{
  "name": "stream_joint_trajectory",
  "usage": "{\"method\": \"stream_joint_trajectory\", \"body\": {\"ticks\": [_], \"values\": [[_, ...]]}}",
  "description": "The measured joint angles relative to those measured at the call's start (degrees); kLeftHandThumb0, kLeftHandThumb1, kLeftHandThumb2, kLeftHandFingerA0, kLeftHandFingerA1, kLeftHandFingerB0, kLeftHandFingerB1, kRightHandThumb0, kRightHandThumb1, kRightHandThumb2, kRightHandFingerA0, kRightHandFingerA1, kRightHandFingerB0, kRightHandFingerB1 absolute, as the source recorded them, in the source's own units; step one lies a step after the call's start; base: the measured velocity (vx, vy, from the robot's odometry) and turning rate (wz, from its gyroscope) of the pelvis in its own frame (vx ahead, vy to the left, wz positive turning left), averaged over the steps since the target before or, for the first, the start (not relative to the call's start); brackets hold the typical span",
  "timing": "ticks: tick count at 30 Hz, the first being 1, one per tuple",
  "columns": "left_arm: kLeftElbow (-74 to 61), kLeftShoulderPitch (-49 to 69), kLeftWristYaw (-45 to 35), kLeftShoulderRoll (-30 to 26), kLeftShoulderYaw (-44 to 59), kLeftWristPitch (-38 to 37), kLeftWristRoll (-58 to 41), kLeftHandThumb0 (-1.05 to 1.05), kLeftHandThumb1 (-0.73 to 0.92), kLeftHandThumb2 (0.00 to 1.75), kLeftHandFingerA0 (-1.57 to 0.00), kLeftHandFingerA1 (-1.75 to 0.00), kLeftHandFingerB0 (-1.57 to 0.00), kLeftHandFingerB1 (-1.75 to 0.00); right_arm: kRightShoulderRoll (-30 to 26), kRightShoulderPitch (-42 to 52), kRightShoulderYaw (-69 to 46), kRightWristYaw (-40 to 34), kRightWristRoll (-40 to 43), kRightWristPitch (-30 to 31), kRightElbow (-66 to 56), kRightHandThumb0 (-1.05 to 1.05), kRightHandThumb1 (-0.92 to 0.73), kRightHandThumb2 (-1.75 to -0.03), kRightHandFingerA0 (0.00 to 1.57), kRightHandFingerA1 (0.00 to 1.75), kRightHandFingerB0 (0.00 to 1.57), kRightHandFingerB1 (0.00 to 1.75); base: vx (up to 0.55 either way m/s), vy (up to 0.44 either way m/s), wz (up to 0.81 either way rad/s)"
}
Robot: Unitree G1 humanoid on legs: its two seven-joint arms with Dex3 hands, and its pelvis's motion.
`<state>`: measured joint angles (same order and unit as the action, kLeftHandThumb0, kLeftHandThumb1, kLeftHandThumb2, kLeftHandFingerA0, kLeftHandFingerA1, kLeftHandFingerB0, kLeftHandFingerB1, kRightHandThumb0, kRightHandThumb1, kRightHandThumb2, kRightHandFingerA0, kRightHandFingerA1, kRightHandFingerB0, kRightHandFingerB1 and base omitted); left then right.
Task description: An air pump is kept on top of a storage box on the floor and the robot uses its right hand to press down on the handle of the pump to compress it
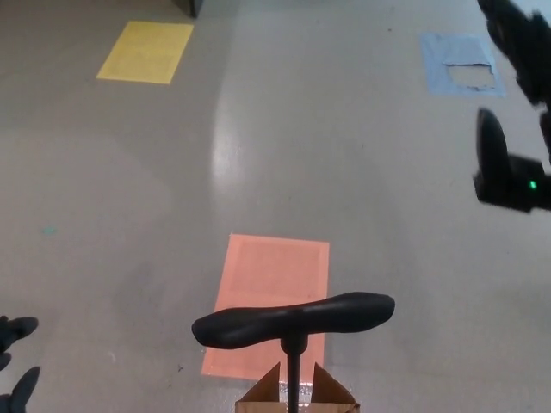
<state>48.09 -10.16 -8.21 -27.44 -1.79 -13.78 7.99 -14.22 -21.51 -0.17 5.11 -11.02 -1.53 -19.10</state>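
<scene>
Smooth grey floor [362, 258] throughout, with a pale streak of reflected light [225, 146] running down its middle. Marked by three flat rectangles well apart from one another: a yellow patch [146, 52] at upper left, a blue patch [461, 63] at upper right with a torn, worn-through area showing grey inside it, and an orange patch [271, 301] low in the centre. Also dotted with a small teal fleck [48, 231] near the left edge, and cut at the top edge by the corner of something dark [195, 7], too little visible to identify.
</scene>
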Motion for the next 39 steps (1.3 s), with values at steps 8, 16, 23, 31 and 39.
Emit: {"method": "stream_joint_trajectory", "body": {"ticks": [8, 16, 23, 31, 39], "values": [[0.1, -0.23, -0.39, 0.0, -0.01, -0.49, 0.0, -0.67, 0.75, 1.07, -0.06, -0.45, -0.05, -0.38, -1.71, -9.38, 5.39, 4.0, -1.07, 5.19, -11.19, -0.93, -0.91, -1.26, 0.0, 0.1, 0.0, 0.1, 0.0, 0.0, 0.0], [1.95, -1.31, -1.03, 0.0, -0.35, -0.78, 0.05, -0.55, 0.92, 0.69, -0.2, -0.33, -0.18, -0.29, -3.64, -19.5, 14.37, 10.12, -2.26, 11.75, -21.58, -0.9, -0.92, -1.26, 0.0, 0.11, 0.0, 0.12, 0.0, 0.0, 0.0], [4.4, -2.51, -1.04, 0.0, -0.92, -1.09, 0.14, -0.33, 0.61, 1.16, -0.01, -0.49, 0.0, -0.48, -4.19, -23.3, 22.92, 14.93, -3.13, 17.1, -25.33, -0.89, -0.9, -1.26, 0.0, 0.13, 0.0, 0.13, 0.0, 0.0, 0.0], [6.13, -3.49, -1.49, -0.32, -2.19, -2.59, 0.67, -0.32, 0.64, 1.16, -0.01, -0.49, 0.0, -0.47, -4.28, -23.35, 34.63, 20.34, -5.35, 23.28, -25.27, -0.92, -0.91, -1.26, 0.0, 0.16, 0.0, 0.16, 0.0, 0.0, 0.0], [4.25, -2.47, -4.72, -1.75, -0.76, -5.22, -0.17, -0.33, 0.63, 1.15, 0.0, -0.48, 0.0, -0.47, -4.82, -19.93, 42.61, 24.78, -9.08, 29.32, -19.59, -0.92, -0.92, -1.26, 0.0, 0.13, 0.0, 0.14, 0.0, 0.0, 0.0]]}}
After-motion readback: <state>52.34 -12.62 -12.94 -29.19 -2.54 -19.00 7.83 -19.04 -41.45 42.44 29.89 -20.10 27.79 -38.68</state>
